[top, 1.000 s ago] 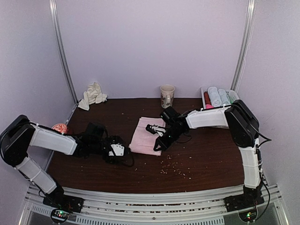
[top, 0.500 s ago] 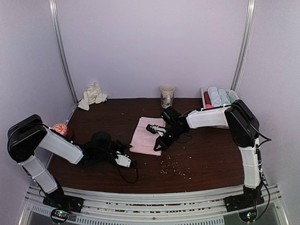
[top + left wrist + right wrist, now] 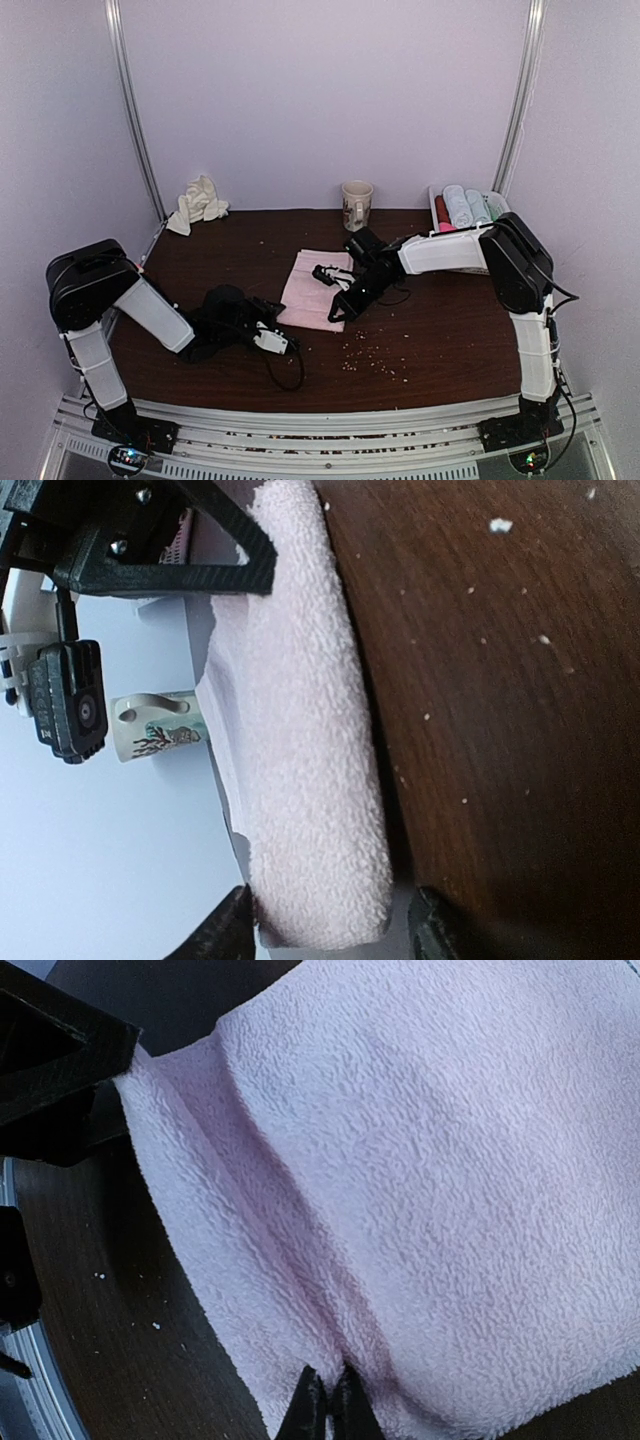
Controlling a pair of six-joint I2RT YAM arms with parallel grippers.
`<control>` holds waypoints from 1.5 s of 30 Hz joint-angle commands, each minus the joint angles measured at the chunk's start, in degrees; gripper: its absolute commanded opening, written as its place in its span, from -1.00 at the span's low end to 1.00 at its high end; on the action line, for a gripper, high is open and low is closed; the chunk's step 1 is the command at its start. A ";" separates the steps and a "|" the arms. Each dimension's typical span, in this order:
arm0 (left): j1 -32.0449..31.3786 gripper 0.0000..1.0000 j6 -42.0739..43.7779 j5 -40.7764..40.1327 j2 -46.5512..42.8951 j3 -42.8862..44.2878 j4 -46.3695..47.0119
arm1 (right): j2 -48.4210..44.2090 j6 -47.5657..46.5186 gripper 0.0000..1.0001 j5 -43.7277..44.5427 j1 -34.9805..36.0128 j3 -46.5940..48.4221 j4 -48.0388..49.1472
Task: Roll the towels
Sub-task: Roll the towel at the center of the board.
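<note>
Lying flat mid-way across the dark table (image 3: pixel 450 340) is the pale pink towel (image 3: pixel 300 295); the cream-white towel (image 3: pixel 198 203) sits crumpled at the far left corner. The right gripper (image 3: pixel 325 1400) is clenched on the pink towel near its right side, puckering it. The left gripper (image 3: pixel 332 928) straddles the towel's near left edge, fingers parted, not yet clamped

Pale lilac walls (image 3: pixel 320 100), two metal corner posts (image 3: pixel 130 110), dark wooden table (image 3: pixel 450 330) flecked with crumbs (image 3: pixel 366 356)
</note>
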 commanded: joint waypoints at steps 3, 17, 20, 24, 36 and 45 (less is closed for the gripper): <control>-0.21 -0.05 3.62 -2.50 4.93 -0.24 3.67 | 2.19 0.12 -1.00 2.27 -0.82 -1.72 -2.70; -0.25 -1.00 2.62 -1.60 6.87 0.48 3.88 | 1.59 -0.10 -0.99 1.70 -0.83 -1.25 -2.76; -0.24 -1.00 0.89 -0.48 5.14 0.74 0.34 | -0.14 -0.31 -0.80 2.09 -0.91 -1.64 -2.76; -0.30 -1.00 -2.06 1.41 1.82 1.70 -6.06 | -4.29 -0.94 -0.59 5.32 -0.90 -2.68 -3.10; 0.60 -1.00 -13.76 10.17 -3.81 10.97 -33.46 | -29.55 -8.78 0.01 24.28 5.04 -26.67 17.95; 3.69 -1.00 -19.29 17.60 -2.51 18.60 -48.06 | -36.96 -23.19 0.40 35.05 17.31 -43.43 37.75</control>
